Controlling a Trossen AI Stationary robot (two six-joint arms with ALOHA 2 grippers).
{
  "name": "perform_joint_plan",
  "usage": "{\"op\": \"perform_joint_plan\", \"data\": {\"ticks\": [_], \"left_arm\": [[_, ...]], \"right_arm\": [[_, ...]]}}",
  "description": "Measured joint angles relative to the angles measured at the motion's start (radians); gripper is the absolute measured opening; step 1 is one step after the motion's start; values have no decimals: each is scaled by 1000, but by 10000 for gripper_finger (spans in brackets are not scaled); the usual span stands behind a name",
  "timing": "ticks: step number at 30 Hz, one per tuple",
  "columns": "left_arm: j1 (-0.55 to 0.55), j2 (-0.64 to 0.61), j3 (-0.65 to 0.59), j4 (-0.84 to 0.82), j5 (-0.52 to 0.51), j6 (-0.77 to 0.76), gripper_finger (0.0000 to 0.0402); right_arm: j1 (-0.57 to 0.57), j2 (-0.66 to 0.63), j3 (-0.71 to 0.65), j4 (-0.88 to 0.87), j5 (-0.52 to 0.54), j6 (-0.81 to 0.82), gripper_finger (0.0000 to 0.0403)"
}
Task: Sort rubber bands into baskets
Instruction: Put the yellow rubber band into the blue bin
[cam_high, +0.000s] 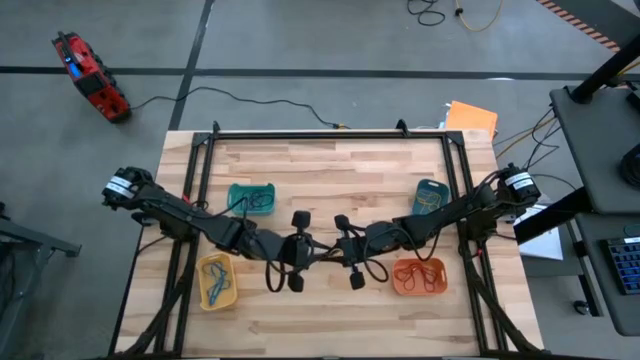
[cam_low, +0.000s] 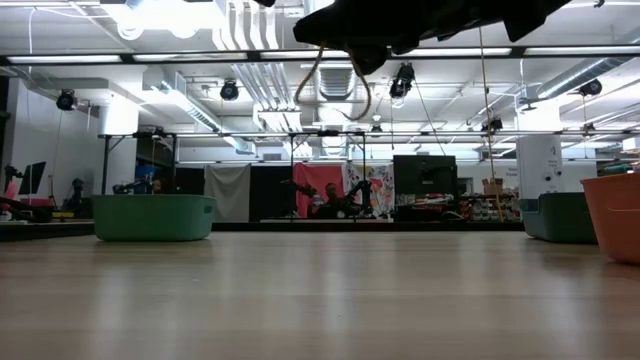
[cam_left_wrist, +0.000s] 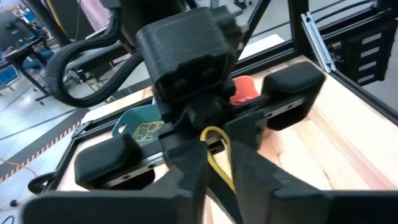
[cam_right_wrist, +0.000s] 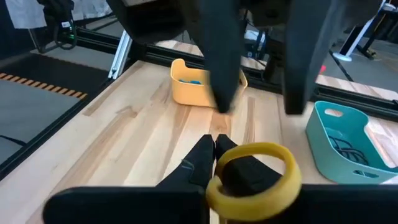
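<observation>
We see both claws meeting above mid-counter (cam_high: 330, 310): right claw (cam_right_wrist: 214, 149) pinched shut on a yellow rubber band (cam_right_wrist: 255, 177), left claw (cam_left_wrist: 214, 168) touching it, grip unclear. Four baskets hold bands; the blue basket awaits this one.

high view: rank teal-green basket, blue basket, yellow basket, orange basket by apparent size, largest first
1. orange basket
2. yellow basket, then teal-green basket
3. blue basket, smallest-looking, though the right arm crosses its lower edge, so part is hidden

All differences are slight.
</observation>
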Motion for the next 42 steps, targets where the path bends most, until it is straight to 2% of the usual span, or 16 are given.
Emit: {"op": "perform_joint_plan", "data": {"ticks": [4,7,9,12,15,19,23,27,31,37,42], "left_arm": [[0,-1,0,-10,-5,2,111],[0,-5,0,-28,-71,14,159],[0,-11,0,-56,-102,24,186],[0,-26,0,-100,-136,22,213],[0,-41,0,-126,-210,5,225],[0,-58,0,-154,-295,-41,225],[0,-65,0,-156,-318,-66,224],[0,-68,0,-163,-373,-75,224],[2,-68,0,-165,-403,-73,224],[3,-68,0,-192,-404,-71,224],[8,-68,0,-217,-404,-72,223]], "right_arm": [[0,-1,0,-17,3,7,9],[-4,-14,0,-62,5,27,9],[-9,-35,1,-138,52,44,9],[-12,-77,29,-347,194,77,9],[-21,-119,94,-639,329,134,9],[-58,-149,194,-1049,447,239,9],[-121,-156,272,-1400,533,363,9],[-212,-159,292,-1641,537,489,9],[-312,-162,265,-1775,526,569,9],[-437,-163,197,-1837,450,603,9],[-498,-170,138,-1842,388,605,9]]}}
